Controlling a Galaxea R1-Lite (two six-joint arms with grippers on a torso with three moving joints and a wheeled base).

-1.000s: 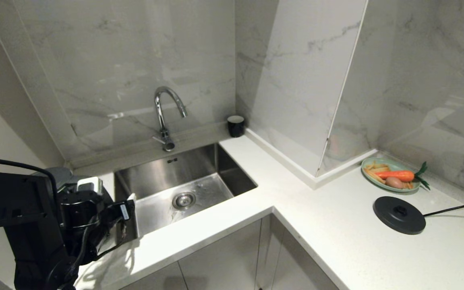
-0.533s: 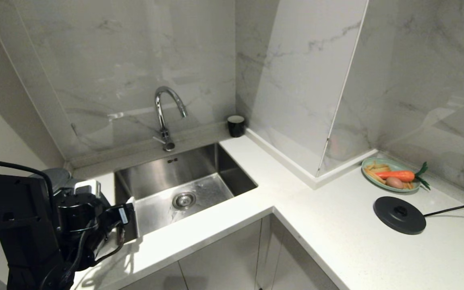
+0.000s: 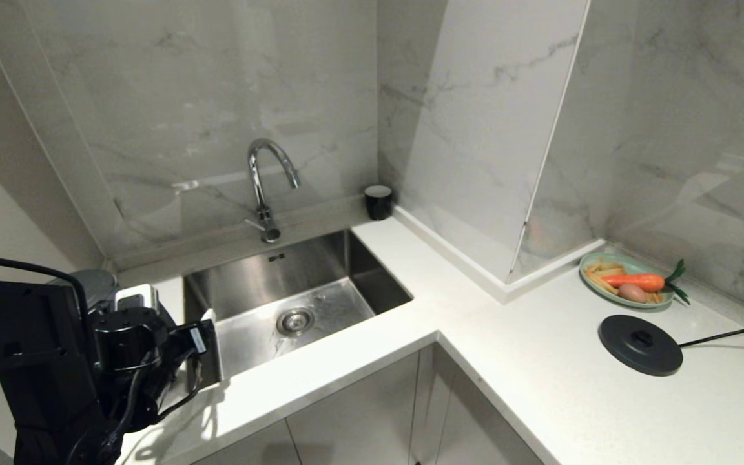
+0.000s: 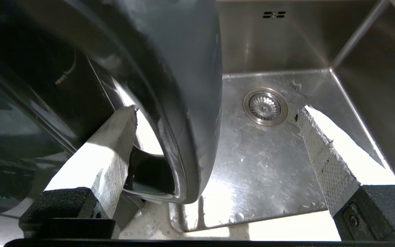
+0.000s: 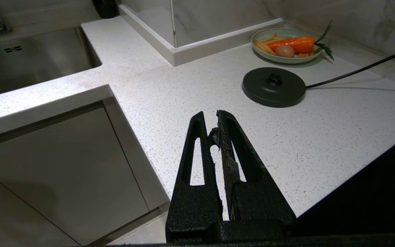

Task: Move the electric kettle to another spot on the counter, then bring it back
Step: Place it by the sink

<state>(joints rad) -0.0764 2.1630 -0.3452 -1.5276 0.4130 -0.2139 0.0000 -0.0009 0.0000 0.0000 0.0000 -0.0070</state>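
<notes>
At far left of the head view, the electric kettle [image 3: 95,281], mostly hidden behind the left arm, only the grey lid showing. Standing on the counter [image 3: 540,361] at 9 o'clock of the sink [image 3: 320,284], just beside the sink rim.

Around its big loop handle [image 4: 190,68], the left gripper [image 4: 216,111], jaws spread wide. One finger [image 4: 111,151] inside the loop, between the glossy black body and the handle. The other finger [image 4: 321,147] out over the steel sink, well apart from the handle. No pinching of the handle visible; whether the inner finger touches it, cannot tell.

At 12 o'clock of the sink, the chrome tap [image 3: 262,187]. At 1 o'clock, a small black cup [image 3: 378,201] in the corner by the upstand.

Further right, a green plate [image 3: 595,281] with a carrot [image 3: 635,281] and other food. At 6 o'clock of the plate, the round black base disc [image 3: 640,344], bare, with its cord [image 3: 733,332] running off toward 3 o'clock.

Seen only in the right wrist view, the right gripper [image 5: 217,115], jaws pressed together on nothing, hanging above the front part of the counter, at 7 o'clock of the base disc.
</notes>
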